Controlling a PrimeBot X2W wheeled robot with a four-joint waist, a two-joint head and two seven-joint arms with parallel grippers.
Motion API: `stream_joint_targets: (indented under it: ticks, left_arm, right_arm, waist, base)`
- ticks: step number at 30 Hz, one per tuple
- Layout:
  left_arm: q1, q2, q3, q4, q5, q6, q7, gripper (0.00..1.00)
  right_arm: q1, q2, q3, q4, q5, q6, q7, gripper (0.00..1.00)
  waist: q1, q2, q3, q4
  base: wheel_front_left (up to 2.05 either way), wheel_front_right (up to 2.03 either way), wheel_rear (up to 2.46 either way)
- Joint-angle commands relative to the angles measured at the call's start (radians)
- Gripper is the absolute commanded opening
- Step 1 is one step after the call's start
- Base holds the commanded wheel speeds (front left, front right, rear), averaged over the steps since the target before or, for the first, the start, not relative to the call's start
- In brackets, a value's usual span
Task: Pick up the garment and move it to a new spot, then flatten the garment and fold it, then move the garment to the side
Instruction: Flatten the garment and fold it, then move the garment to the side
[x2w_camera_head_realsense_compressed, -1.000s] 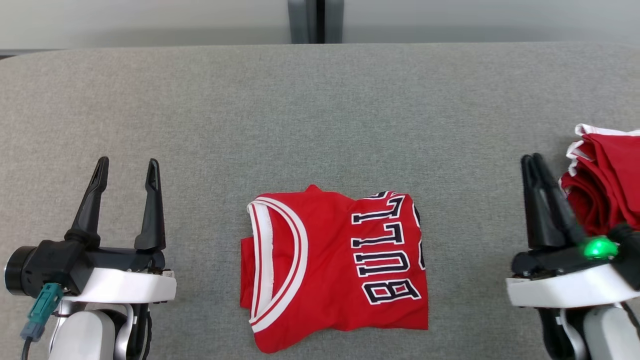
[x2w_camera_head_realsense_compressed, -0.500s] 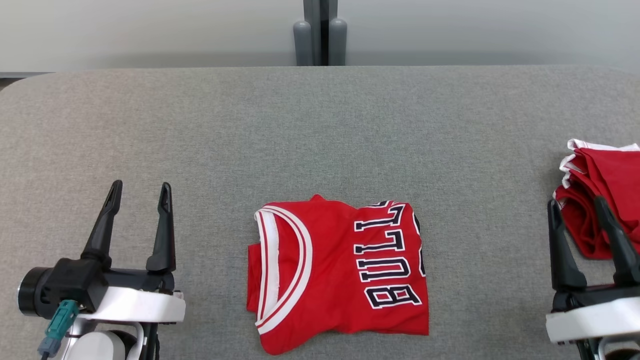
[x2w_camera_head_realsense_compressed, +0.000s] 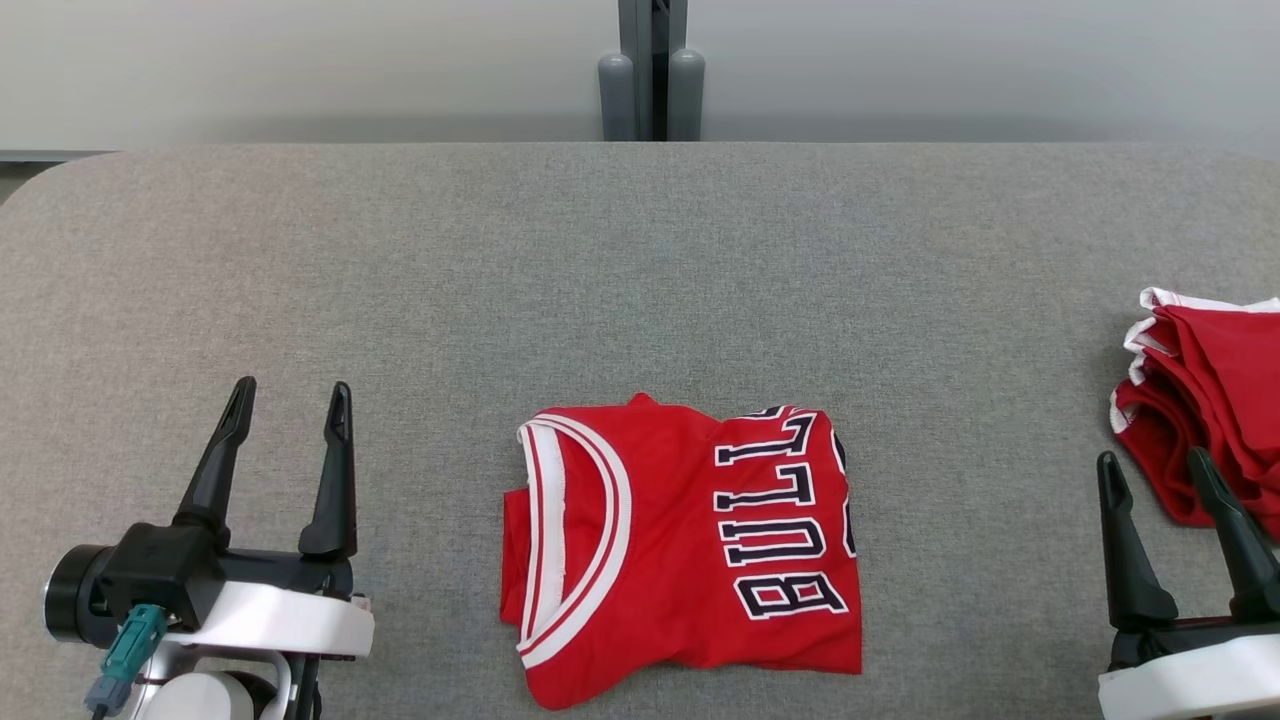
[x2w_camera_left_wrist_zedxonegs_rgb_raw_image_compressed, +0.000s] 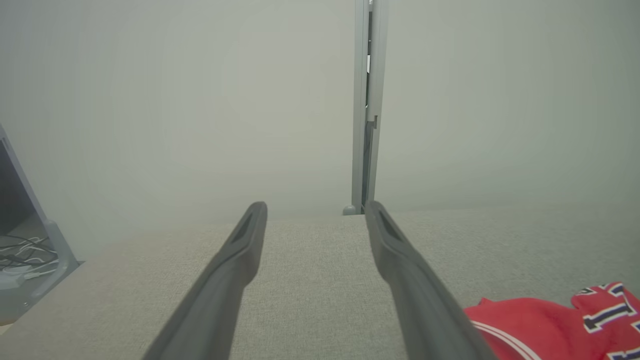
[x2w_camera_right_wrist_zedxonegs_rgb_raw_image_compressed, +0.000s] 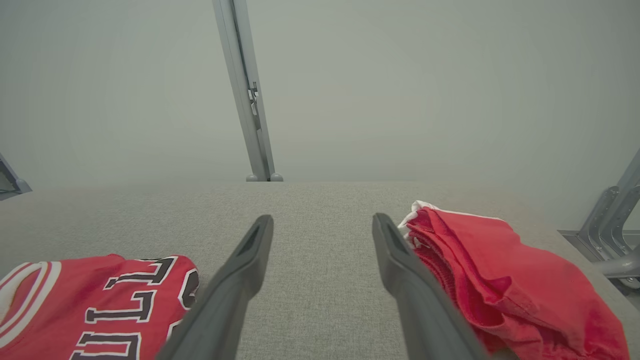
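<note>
At the lower left of the head view, your left gripper (x2w_camera_head_realsense_compressed: 292, 388) has its two fingers spread wide with nothing between them. At the lower right, your right gripper (x2w_camera_head_realsense_compressed: 1150, 458) is just as wide and just as empty.

Between them, low in the middle of the frame, the garment (x2w_camera_head_realsense_compressed: 680, 550) lies as a compact rectangle. Its striped neckline faces the left of the frame and its dark block lettering runs sideways along the right half. You can take the pick-up, the flattening and the fold as done, since the edges are stacked fairly square with only a small lip poking out at the lower left. What looks left to do is the last step, carrying it to the side.

At the right edge, just past your right gripper's fingers, sits a red pile (x2w_camera_head_realsense_compressed: 1215, 390) with white trim. The right wrist view crowds it against one finger, so you cannot tell whether they touch, or whether it is one piece or several.

The grey fabric surface (x2w_camera_head_realsense_compressed: 640, 280) runs flat and bare to a rounded far edge. Beyond it, a grey post (x2w_camera_head_realsense_compressed: 650, 70) stands at top centre against a plain pale wall (x2w_camera_head_realsense_compressed: 300, 60). The left wrist view catches some cables (x2w_camera_left_wrist_zedxonegs_rgb_raw_image_compressed: 15, 257) at its left edge. The right wrist view shows a metal bracket (x2w_camera_right_wrist_zedxonegs_rgb_raw_image_compressed: 610, 235) at its right edge.
</note>
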Motion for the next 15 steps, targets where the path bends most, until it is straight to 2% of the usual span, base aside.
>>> stream_joint_targets:
  ticks: [1,8,15]
  left_arm:
    - [-0.005,0.006,0.002,-0.001,-0.007,0.005,-0.002,1.0]
    - [-0.02,0.007,-0.004,-0.007,-0.013,0.009,0.001,1.0]
    - [-0.045,-0.005,-0.025,-0.001,-0.019,0.001,-0.006,1.0]
  right_arm:
    - [-0.004,-0.002,0.003,-0.001,0.008,0.0,0.003,1.0]
    - [-0.024,-0.002,0.022,0.014,0.015,0.0,0.021,1.0]
    - [-0.069,-0.004,0.114,0.092,0.036,0.0,0.133,1.0]
  waist:
    - [0.0,0.0,0.0,0.0]
    - [0.0,0.0,0.011,0.011]
    - [0.0,0.0,0.039,0.06]
  base:
    - [0.0,0.0,0.0]
    - [0.0,0.0,0.0]
    - [0.0,0.0,0.0]
